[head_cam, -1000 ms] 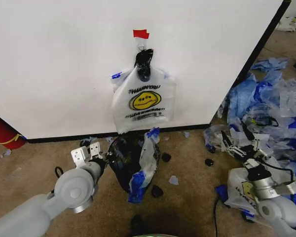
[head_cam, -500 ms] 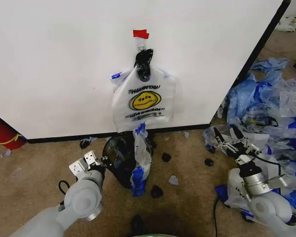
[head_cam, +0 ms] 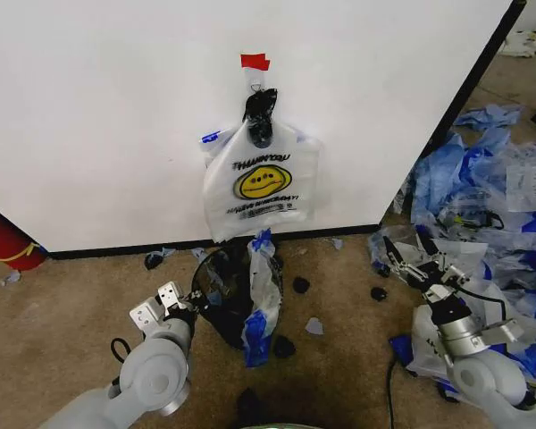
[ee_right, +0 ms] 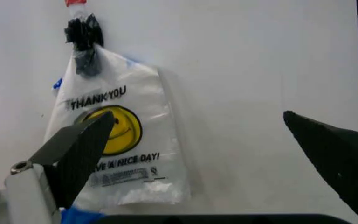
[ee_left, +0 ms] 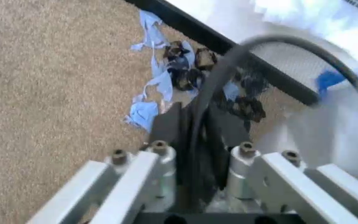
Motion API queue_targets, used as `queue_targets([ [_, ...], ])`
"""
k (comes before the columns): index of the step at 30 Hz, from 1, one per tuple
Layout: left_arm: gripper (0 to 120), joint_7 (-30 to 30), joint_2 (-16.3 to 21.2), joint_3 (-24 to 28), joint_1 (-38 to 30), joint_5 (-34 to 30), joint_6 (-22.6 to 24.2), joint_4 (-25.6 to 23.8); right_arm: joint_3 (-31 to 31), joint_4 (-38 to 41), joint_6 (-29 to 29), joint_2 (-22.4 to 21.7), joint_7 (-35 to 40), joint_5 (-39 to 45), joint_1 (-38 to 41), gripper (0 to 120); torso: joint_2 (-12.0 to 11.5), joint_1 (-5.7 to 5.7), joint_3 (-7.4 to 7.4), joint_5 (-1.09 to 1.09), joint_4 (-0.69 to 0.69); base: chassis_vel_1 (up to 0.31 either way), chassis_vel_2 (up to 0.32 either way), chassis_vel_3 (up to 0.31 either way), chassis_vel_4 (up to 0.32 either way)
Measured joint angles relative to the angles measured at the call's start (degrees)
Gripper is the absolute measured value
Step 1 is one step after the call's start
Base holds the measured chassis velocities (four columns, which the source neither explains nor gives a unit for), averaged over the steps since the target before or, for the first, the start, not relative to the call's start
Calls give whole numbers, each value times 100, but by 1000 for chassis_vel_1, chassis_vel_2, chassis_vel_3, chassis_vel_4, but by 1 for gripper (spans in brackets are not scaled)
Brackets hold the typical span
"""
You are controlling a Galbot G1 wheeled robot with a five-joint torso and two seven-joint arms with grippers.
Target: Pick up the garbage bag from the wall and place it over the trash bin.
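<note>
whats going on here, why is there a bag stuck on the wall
The garbage bag hangs on the wall, untouched. Below it, the left end effector is letting go of the rim of the trash bin, which sits on the carpet with a bag draped in it. The right end effector is open, low on the right beside a heap of bags and facing the hanging bag.

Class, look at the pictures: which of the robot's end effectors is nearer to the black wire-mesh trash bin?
Left. The left end effector is letting go of the rim of the trash bin. The right end effector hangs open, well off to the bin's right.
</note>
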Motion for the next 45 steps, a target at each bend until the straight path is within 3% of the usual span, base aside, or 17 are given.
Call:
queue_targets([
  [10,58,-37,143,-251,198,64,47,-344,-45,219,-162,-35,65,198,-79,100,0,0,0,2,0,0,0,0,0],
  [13,73,492,388,-523,16,183,-31,-431,-257,638,-646,-289,350,839,-112,100,0,0,1,2,1,0,0,0,0],
  [16,80,740,532,-612,-151,331,-56,-362,-388,879,-1036,-531,480,1253,-111,100,0,0,1,5,-2,0,0,0,0],
  [18,88,999,675,-678,-241,665,-74,-231,-613,1172,-1542,-853,864,1659,-33,100,0,0,1,-3,-3,0,0,0,0],
  [20,97,1473,782,-712,-198,1306,-178,-52,-1052,1451,-2184,-1186,1770,2184,297,100,0,0,1,2,2,0,0,0,0],
  [22,98,1724,806,-711,-167,1508,-283,32,-1170,1510,-2433,-1258,2033,2341,431,100,0,0,1,1,4,0,0,0,0],
  [25,100,2735,822,-609,-147,2298,-720,548,-1375,1639,-3604,-1366,3073,2711,813,100,-2,1,1,-4,0,0,0,0,0],
  [29,100,3078,824,-582,-129,2507,-791,696,-1379,1645,-4110,-1387,3321,2919,885,100,-2,1,1,3,-1,0,0,0,0],
  [36,100,3187,952,-578,-181,2382,-724,642,-1418,1746,-4578,-1409,3384,3052,923,100,-1,0,1,1,0,0,0,0,0],
  [45,100,2970,1056,-744,-100,2291,-520,668,-1959,1716,-4789,-1374,3529,3191,1476,100,-1,0,0,1,2,0,0,0,0],
])
